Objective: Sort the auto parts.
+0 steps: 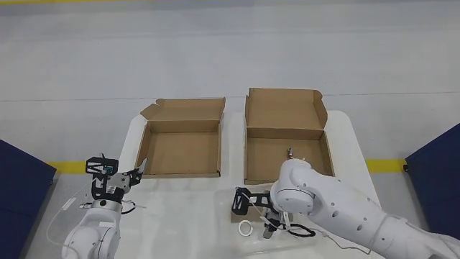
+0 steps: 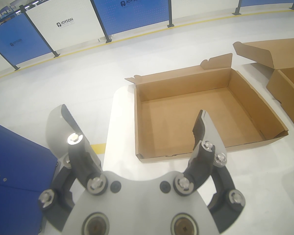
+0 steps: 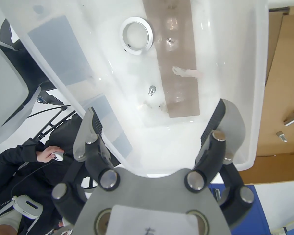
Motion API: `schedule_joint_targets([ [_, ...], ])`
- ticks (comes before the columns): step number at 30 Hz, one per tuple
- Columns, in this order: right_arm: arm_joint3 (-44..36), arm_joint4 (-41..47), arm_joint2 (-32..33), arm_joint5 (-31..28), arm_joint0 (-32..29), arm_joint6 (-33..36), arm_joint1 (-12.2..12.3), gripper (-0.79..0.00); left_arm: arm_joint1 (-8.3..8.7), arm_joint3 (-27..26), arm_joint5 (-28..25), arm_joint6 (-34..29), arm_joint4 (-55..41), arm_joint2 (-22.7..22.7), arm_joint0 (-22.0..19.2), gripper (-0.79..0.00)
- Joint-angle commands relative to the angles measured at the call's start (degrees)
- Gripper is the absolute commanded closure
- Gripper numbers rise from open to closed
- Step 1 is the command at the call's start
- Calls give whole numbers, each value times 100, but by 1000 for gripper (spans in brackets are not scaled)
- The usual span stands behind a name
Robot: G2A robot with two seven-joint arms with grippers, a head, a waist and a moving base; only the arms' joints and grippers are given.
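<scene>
Gaping empty, the right gripper (image 3: 156, 106) hangs over a translucent white plastic bin (image 3: 258, 50), the left gripper (image 2: 131, 108) likewise beside an open brown cardboard box (image 2: 259, 103).

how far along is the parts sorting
Partway. Done: a metal bracket and a bolt lie in the right cardboard box. In hand: nothing; the right gripper hangs over the clear bin, fingers open, and the left gripper is open by the other box. Left: a metal ring, a small stud and a pale piece sit in the bin.
</scene>
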Motion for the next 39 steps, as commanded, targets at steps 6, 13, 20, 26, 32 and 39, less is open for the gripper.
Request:
schedule_joint_targets([
  [6, 4, -10, -34, 0, 10, 0, -2, -785, 0, 0, 0, 0, 0, 0, 0, -785],
  [13, 221, -312, -200, 26, -94, -96, -48, -785, 0, 0, 0, 0, 0, 0, 0, -785],
  [20, 242, -399, -237, 17, -85, -106, -67, -785, 0, 0, 0, 0, 0, 0, 0, -785],
  [26, 345, -544, -293, -23, -189, -223, -73, -785, 0, 0, 0, 0, 0, 0, 0, -785],
  [32, 437, -575, -347, 2, -209, -94, -110, -539, 0, 0, 0, 0, 0, 0, 0, -785],
  [39, 532, -575, -428, -14, -231, -32, -170, -354, 0, 0, 0, 0, 0, 0, 0, -785],
])
